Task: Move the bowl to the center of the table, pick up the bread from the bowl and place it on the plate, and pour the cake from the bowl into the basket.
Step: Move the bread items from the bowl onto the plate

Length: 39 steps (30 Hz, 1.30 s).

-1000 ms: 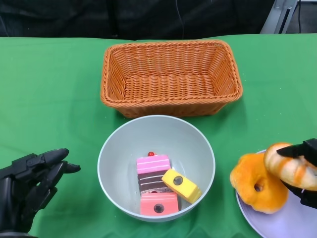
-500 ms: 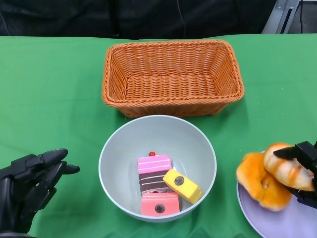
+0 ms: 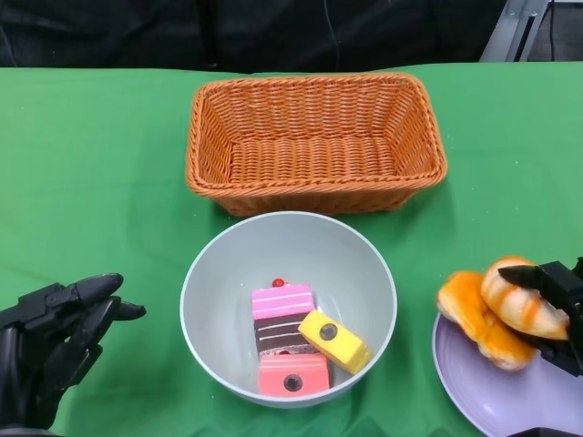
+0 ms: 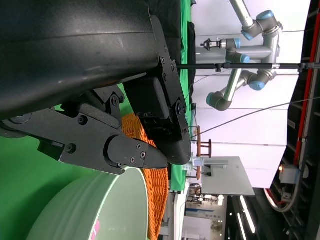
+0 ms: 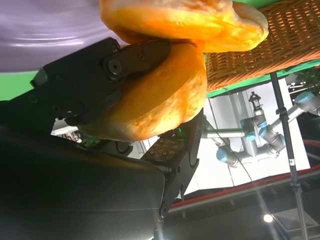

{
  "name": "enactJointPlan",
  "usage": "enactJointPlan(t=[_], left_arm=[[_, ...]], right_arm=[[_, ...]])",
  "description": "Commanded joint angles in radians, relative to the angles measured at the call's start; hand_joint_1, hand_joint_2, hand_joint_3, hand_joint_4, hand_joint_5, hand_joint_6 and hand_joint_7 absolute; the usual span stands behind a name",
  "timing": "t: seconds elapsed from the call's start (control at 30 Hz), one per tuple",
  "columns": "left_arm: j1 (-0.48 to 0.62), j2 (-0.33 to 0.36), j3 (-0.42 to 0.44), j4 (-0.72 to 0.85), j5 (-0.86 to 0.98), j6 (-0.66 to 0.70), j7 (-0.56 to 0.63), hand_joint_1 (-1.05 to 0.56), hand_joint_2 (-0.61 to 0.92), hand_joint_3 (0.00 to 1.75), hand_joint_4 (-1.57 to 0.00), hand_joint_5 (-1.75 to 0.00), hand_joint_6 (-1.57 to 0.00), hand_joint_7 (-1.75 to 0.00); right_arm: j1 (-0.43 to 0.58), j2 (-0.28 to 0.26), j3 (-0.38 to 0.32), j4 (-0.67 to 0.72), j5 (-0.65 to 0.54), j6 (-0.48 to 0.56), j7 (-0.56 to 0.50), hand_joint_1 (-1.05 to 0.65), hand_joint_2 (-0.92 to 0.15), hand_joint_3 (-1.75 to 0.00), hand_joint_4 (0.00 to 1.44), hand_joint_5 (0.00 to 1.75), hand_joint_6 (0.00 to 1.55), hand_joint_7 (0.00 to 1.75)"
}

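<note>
The right hand (image 3: 557,309) is at the near right edge of the table, over the purple plate (image 3: 510,391). Its black fingers (image 5: 125,62) are wrapped around a glazed bread roll (image 3: 522,300), so it is holding the roll. That roll sits on top of a second, orange bread (image 3: 481,320). The orange bread lies on the left rim of the plate, and part of it sticks out over the green tablecloth (image 3: 91,173).

The left hand (image 3: 55,341) is at the near left, beside the bowl. Its fingers are spread apart and it holds nothing.

The gray bowl (image 3: 228,273) stands in the middle of the table, between the two hands. Inside it lie small cakes: a pink one with a red dot on top (image 3: 282,299), a brown striped one (image 3: 278,335), a yellow one (image 3: 334,340) and a red one (image 3: 292,374).

The woven orange basket (image 3: 314,196) stands just behind the bowl, farther from the robot.
</note>
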Motion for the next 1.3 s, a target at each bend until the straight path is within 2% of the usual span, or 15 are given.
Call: enactJointPlan(t=[0.03,0.1,0.13,0.23,0.43,0.7,0.87,1.1,1.2,1.3], left_arm=[[0.005,0.016,0.009,0.008,-0.004,0.002,0.006,-0.28,0.92,0.14,-0.92,-0.87,-1.3,-0.01],[0.003,0.017,0.009,0.011,-0.005,0.0,0.002,-0.27,0.92,0.15,-0.92,-0.86,-1.3,-0.01],[0.002,0.017,0.009,0.012,-0.006,0.0,0.0,-0.27,0.92,0.15,-0.92,-0.86,-1.3,-0.01],[0.001,0.017,0.008,0.013,0.0,-0.002,0.007,-0.28,0.92,0.15,-0.92,-0.87,-1.3,-0.01],[0.002,0.019,0.009,0.014,0.005,-0.001,0.009,-0.28,0.92,0.15,-0.92,-0.86,-1.3,-0.01],[-0.002,0.021,0.011,0.025,0.0,-0.005,-0.001,-0.28,0.92,0.15,-0.92,-0.86,-1.29,0.0],[-0.005,0.024,0.014,0.035,-0.006,-0.006,-0.012,-0.29,0.92,0.15,-0.91,-0.86,-1.29,0.0],[-0.011,0.026,0.018,0.046,-0.003,-0.011,-0.012,-0.29,0.92,0.16,-0.91,-0.86,-1.29,0.0],[-0.016,0.028,0.02,0.056,-0.007,-0.016,-0.023,-0.3,0.92,0.15,-0.91,-0.86,-1.29,0.0],[-0.021,0.03,0.024,0.064,-0.007,-0.016,-0.026,-0.31,0.92,0.15,-0.91,-0.86,-1.28,0.0]], right_arm=[[0.007,0.0,0.03,0.019,-0.002,0.014,-0.003,-0.19,-0.92,-0.06,0.8,1.22,0.99,0.52],[0.007,-0.004,0.043,0.015,0.0,0.009,-0.001,-0.21,-0.92,-0.05,0.86,1.05,1.02,0.45],[0.007,-0.006,0.048,0.011,0.001,0.005,0.001,-0.23,-0.91,-0.04,0.9,0.9,1.04,0.38],[0.012,-0.009,0.06,-0.005,0.004,-0.01,0.005,-0.27,-0.88,-0.01,0.89,0.77,1.05,0.28],[0.022,-0.015,0.069,-0.04,0.026,-0.029,0.03,-0.33,-0.88,-0.01,0.82,0.65,1.05,0.17],[0.034,-0.026,0.071,-0.068,0.025,-0.015,0.049,-0.41,-0.92,-0.03,0.8,0.52,1.05,0.1],[0.04,-0.03,0.069,-0.081,0.028,-0.011,0.07,-0.44,-0.92,-0.06,0.81,0.48,1.05,0.09],[0.043,-0.025,0.071,-0.091,0.023,0.009,0.076,-0.44,-0.91,-0.02,0.86,0.37,1.06,0.05],[0.044,-0.017,0.064,-0.09,0.038,0.015,0.094,-0.48,-0.92,-0.02,0.85,0.32,1.03,0.02],[0.046,-0.011,0.057,-0.093,0.054,0.022,0.118,-0.52,-0.92,-0.03,0.78,0.26,0.92,0.0]])
